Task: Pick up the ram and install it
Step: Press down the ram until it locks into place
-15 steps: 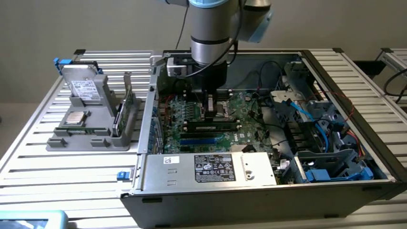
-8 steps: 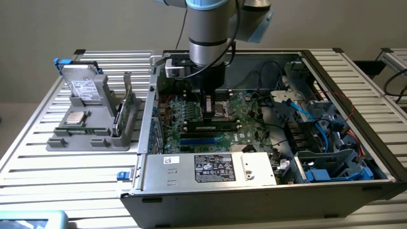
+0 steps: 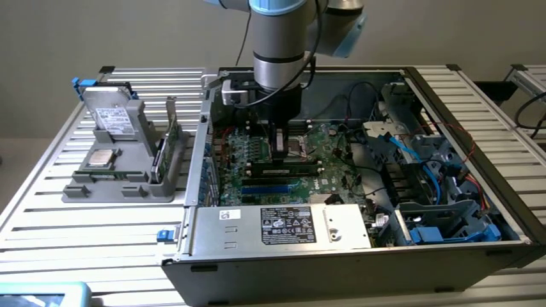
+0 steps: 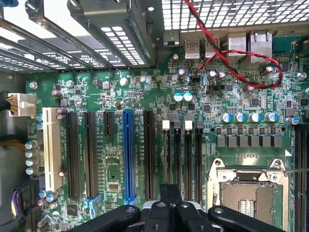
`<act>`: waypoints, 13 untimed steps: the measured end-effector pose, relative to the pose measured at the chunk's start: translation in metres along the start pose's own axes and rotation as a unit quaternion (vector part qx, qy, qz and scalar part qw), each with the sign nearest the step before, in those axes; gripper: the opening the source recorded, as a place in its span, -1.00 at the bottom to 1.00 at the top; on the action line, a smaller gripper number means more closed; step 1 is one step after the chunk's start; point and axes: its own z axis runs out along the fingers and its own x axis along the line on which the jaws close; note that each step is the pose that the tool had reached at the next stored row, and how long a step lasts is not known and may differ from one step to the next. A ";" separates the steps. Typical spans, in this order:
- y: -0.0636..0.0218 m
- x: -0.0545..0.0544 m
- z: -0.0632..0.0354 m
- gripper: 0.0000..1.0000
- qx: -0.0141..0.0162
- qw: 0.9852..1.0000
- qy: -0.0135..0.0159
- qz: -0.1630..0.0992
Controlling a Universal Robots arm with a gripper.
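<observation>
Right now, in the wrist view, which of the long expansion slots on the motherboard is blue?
The blue slot, flanked by black slots; the white slot is at the row's end.

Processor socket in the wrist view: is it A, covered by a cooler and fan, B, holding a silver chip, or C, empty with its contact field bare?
C: the processor socket sits open inside its metal frame, with its contact field bare and no chip or cooler on it.

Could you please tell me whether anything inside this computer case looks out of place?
Nothing looks damaged or askew. The processor socket on the motherboard sits empty, and a red-black wire loops loosely near the rear ports.
</observation>
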 end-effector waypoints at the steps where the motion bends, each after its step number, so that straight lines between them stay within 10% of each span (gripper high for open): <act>1: 0.0000 0.000 0.0006 -0.79 0.000 1.000 0.000 0.000; 13: -0.0004 0.000 -0.0018 -0.79 0.000 1.000 0.000 0.000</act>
